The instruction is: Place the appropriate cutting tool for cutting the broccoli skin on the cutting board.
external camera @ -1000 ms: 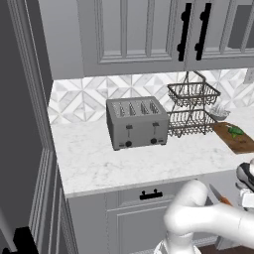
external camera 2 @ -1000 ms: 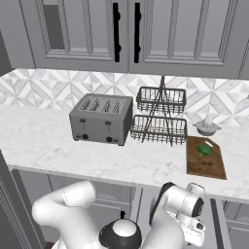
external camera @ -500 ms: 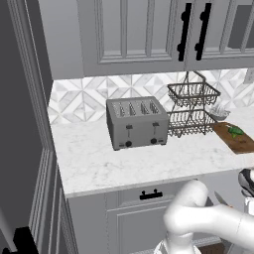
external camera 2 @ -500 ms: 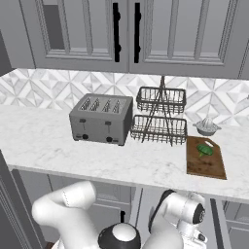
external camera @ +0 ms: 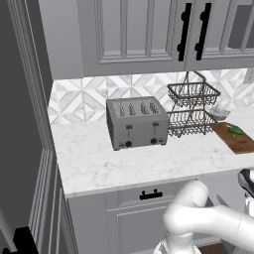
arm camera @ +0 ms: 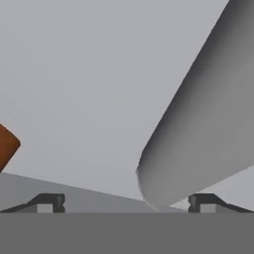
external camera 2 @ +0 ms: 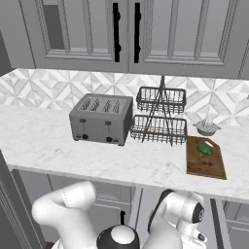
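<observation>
Between the small dark gripper point(arm camera: 126, 203) tips, spread apart and holding nothing, looms a blurred grey rounded shape; an orange-red corner point(arm camera: 7, 146) is cut off. Lumpy green broccoli point(external camera 2: 204, 151) rests on the flat brown wooden cutting board point(external camera 2: 206, 164).

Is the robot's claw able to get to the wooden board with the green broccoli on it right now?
Probably not yet. The claw is down low facing a grey surface, while the cutting board with the broccoli lies up on the counter. Nothing sits on the board's front half.

Cutting board point(external camera: 238, 140) cut by frame edge.

Kitchen: toaster point(external camera: 136, 122), marble counter point(external camera: 124, 163), cabinets point(external camera: 134, 34).
</observation>
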Available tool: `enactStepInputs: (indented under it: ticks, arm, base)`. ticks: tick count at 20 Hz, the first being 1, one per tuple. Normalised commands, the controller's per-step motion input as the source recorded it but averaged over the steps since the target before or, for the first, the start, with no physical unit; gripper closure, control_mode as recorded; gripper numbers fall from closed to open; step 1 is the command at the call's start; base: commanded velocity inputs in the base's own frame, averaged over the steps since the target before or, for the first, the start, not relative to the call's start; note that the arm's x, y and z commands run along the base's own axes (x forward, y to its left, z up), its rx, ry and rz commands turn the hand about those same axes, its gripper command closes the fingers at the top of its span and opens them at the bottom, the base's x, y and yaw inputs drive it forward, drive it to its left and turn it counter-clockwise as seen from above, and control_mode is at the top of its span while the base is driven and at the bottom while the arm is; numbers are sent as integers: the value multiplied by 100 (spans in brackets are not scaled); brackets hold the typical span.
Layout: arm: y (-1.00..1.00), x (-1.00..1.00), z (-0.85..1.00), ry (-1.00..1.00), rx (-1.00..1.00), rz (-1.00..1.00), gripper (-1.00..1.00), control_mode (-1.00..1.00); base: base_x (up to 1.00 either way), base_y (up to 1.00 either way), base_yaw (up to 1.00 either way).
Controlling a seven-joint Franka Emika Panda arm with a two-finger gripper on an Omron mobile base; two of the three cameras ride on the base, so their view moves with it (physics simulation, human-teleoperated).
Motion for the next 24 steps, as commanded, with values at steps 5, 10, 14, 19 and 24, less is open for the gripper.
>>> enactStepInputs:
  ticks: [5,10,14,19,24]
  arm:
    - [17,28,2,-10,1,0,-100,-100]
    - [32,33,0,-11,0,0,-100,-100]
    - [9,25,0,-21,0,1,-100,-100]
    - [23,6,-12,-26,0,0,-100,-100]
    - [4,0,1,-16,-1,0,-100,-100]
  base:
    - [0,0,0]
    - [0,0,0]
    - [0,0,0]
    - [0,0,0]
    - [0,0,0]
